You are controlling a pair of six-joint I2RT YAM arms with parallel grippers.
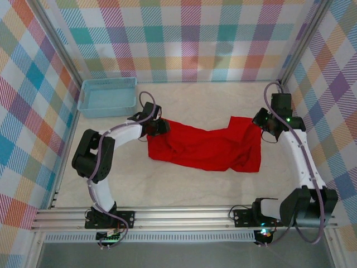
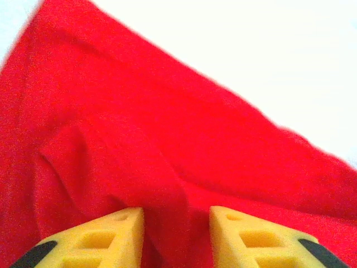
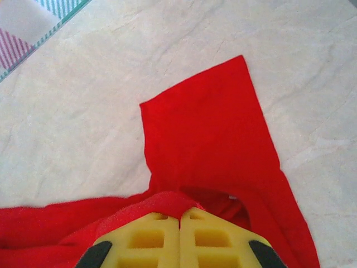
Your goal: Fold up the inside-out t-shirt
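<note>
The inside-out t-shirt (image 1: 206, 146) lies crumpled lengthwise across the middle of the table, bright red. My left gripper (image 1: 159, 127) is at its left end. In the left wrist view the yellow fingers (image 2: 120, 231) stand apart around a raised fold of the red cloth (image 2: 167, 111), not pressed together on it. My right gripper (image 1: 262, 125) is at the shirt's far right corner. In the right wrist view the right gripper (image 3: 179, 215) is shut, with an edge of red cloth (image 3: 206, 128) pinched at its tips. A small white tag (image 3: 230, 196) peeks out just beyond them.
A light blue basket (image 1: 107, 96) stands at the back left, close behind the left arm. Checked walls enclose the table on three sides. Bare pale tabletop (image 1: 195, 106) lies behind the shirt and in front of it (image 1: 184, 187).
</note>
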